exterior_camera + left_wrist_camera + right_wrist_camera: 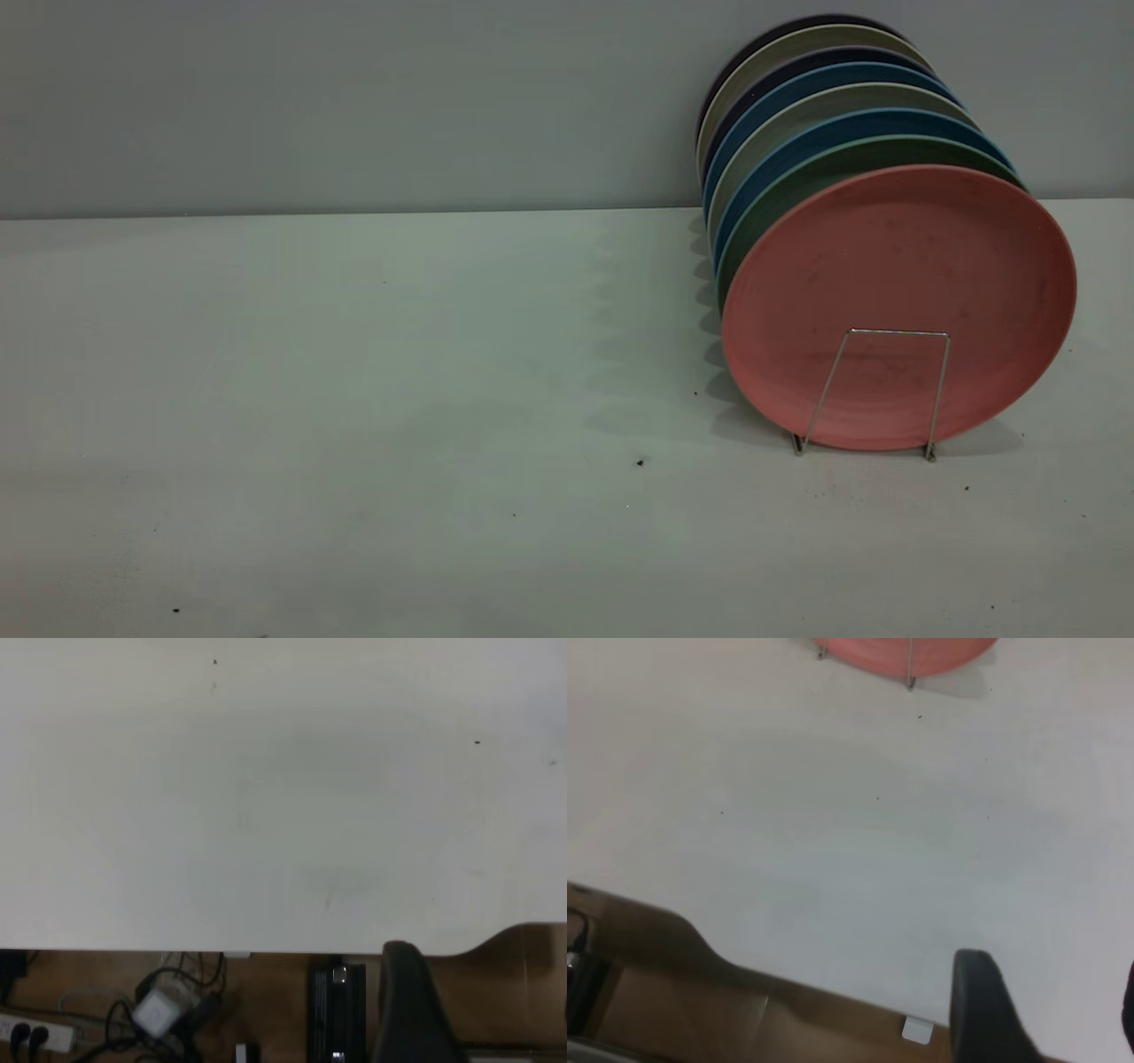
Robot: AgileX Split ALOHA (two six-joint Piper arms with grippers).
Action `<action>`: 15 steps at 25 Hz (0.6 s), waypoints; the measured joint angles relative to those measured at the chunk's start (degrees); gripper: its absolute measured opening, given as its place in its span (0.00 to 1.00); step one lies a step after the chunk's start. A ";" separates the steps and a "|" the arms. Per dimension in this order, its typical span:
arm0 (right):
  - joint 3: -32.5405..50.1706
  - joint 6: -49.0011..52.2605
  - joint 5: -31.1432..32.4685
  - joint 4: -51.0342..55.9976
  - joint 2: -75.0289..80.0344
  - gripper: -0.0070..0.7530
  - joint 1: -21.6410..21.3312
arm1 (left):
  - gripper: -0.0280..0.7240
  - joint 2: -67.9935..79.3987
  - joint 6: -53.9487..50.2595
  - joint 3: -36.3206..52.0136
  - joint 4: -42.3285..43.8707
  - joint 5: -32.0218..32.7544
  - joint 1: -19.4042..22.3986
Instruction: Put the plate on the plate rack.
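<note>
The plate [899,306] is standing on edge at the front of a row of upright plates [819,97], toward three o'clock on the table [354,399], and the front loop of the plate rack [873,390] is crossing its lower face. Neither arm is showing in the exterior view. Each wrist view is catching mainly one dark finger, the left gripper [412,1005] and the right gripper [988,1010], both hanging over the table's edge, and each pair of jaws is partly open.

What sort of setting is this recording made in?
Probably a lab test bench rather than a kitchen: a bare white table against a plain wall, one wire plate rack of coloured plates fronted by the pink plate, and a power strip with cables below.
</note>
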 joint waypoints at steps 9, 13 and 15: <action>0.00 0.22 0.00 -0.22 0.00 0.52 0.00 | 0.57 -3.52 0.05 0.00 -0.70 0.23 0.00; 0.00 0.22 0.00 -0.34 0.00 0.52 0.00 | 0.57 -3.52 0.05 0.00 -1.04 0.23 0.00; 0.00 0.29 0.00 -0.39 0.00 0.52 0.00 | 0.57 -3.52 0.05 0.00 -1.04 0.23 0.00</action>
